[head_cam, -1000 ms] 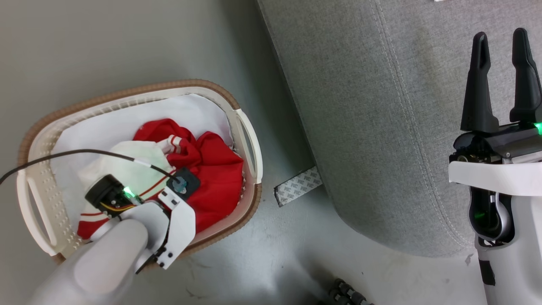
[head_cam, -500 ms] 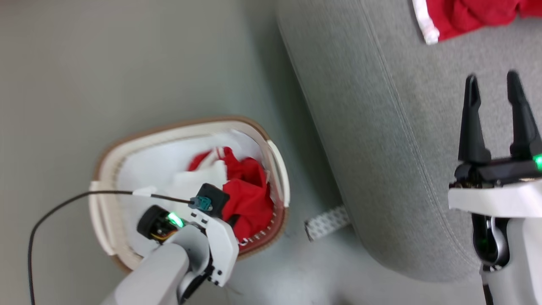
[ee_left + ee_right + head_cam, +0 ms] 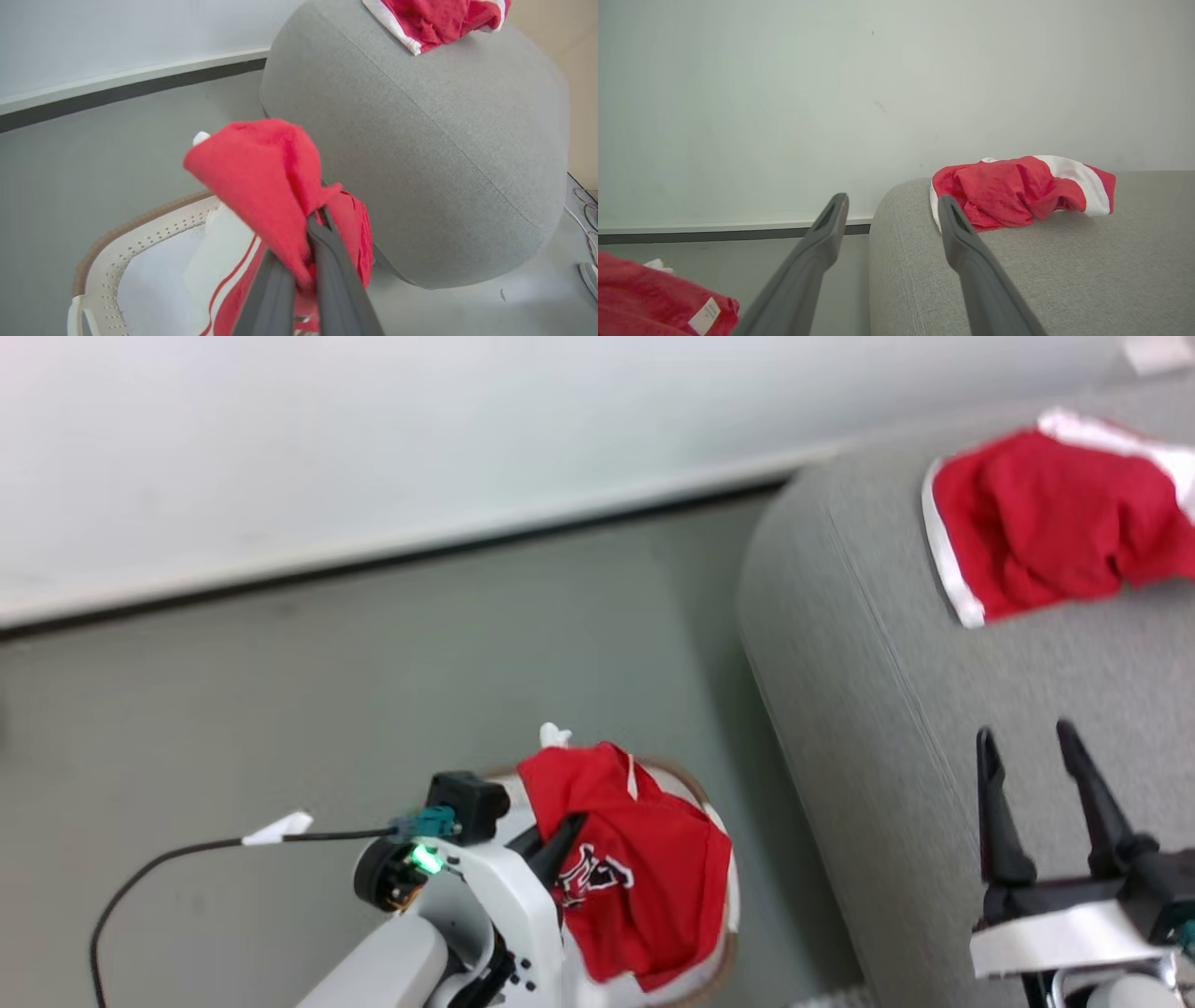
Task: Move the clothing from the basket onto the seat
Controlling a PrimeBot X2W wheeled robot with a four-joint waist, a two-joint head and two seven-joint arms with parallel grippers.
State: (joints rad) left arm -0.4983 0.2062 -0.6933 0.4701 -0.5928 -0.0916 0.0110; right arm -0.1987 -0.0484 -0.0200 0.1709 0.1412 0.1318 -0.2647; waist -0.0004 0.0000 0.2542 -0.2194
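Head view, from the left: a thin black cable [image 3: 177, 851] runs above the grey-green floor [image 3: 373, 663] to the pale left arm. Next to it, the left gripper [image 3: 572, 825] has its two dark fingers pressed together on a soft red fabric garment with white stripes and a dark-and-white print [image 3: 653, 896], pinching a bunched fold of it. In the left wrist view that fold stands up above the fingertips, and the rest of the cloth hangs down over the oval cream-white perforated plastic basket with a brown woven-look rim [image 3: 149, 231], which has a flat white liner sheet [image 3: 154, 298] inside. Just right of the basket stands the big light-grey fabric seat cushion with rounded corners [image 3: 887, 756]. On its far part, near its left edge, lies a second red garment with white panels [image 3: 1027, 523], crumpled. At the near right the right gripper [image 3: 1024, 739] hovers over the seat cushion, fingers spread apart, holding nothing
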